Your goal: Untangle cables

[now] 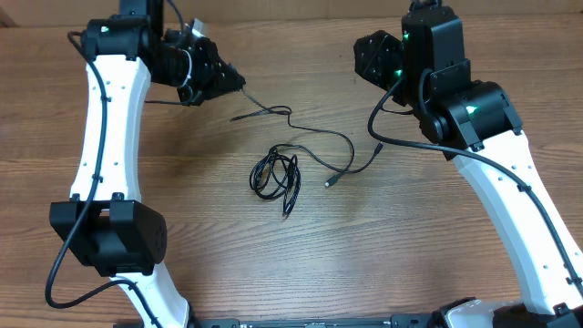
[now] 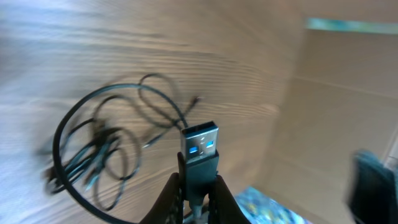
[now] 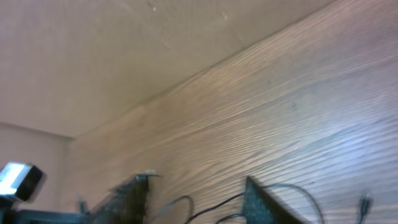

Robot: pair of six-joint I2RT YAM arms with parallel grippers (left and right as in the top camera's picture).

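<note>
Fingers [image 2: 166, 202] of the left gripper [image 2: 198, 183] are pressed together on a black-bodied USB plug [image 2: 200, 146] with a silver metal shell and blue insert. The plug stands straight up out of the fingertips. Beyond the plug and to its left, thin black flexible cables [image 2: 93, 155] lie on the brown wood-grain table [image 2: 261, 81]. 1 wide loop encloses several smaller loops bunched together. That view is blurred, so the crossings cannot be told.

The 2 fingers [image 3: 132, 200] of the right gripper [image 3: 196, 182] stand apart, with table wood and thin black cables showing between them. Cables pass just beyond the fingertips at the lower edge of the view. 1 small plug tip [image 3: 364, 202] lies outside the right-hand finger.

From overhead, a thin strand [image 1: 264, 105] leaves the tip of the left gripper [image 1: 239, 84] and runs away from the fingers toward the table's middle. A long loose strand [image 1: 342, 141] curves across the space between the 2 grippers. A small coil [image 1: 276, 178] of cable lies farther out, well apart from both grippers. The right gripper [image 1: 373, 56] hangs clear of the cables, and the nearest plug tip [image 1: 377, 145] lies well apart from its fingers.
</note>
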